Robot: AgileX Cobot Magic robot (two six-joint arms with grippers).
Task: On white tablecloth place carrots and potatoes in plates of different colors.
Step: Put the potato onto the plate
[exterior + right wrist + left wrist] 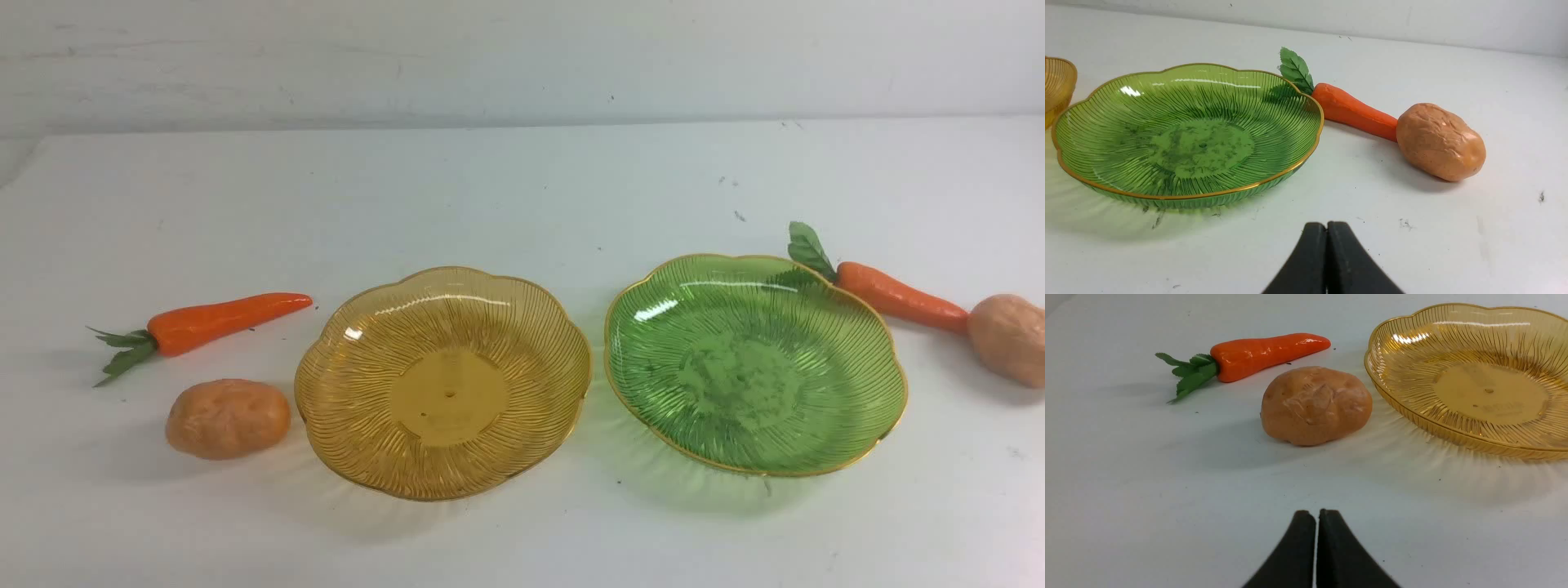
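Observation:
On the white tablecloth [506, 188] an amber-yellow plate [343, 343] stands left of a green plate [653, 327]; both hold nothing. Left of the amber plate lie a carrot [220, 320] and, nearer me, a potato [228, 417]. Right of the green plate lies a second carrot [898, 298], its tip against a second potato [1010, 338]. Neither arm shows in the front view. The left gripper [1317, 514] is shut and holds nothing, short of the potato [1316, 405], with the carrot [1267, 353] beyond and the amber plate [1392, 388] beside. The right gripper [1327, 226] is shut, with nothing in it, in front of the green plate [1094, 134], carrot [1353, 112] and potato [1439, 141].
A pale wall [522, 57] rises behind the table's far edge. The cloth shows a few dark specks [1541, 197]. The amber plate's rim [1065, 81] shows at the edge of the right wrist view.

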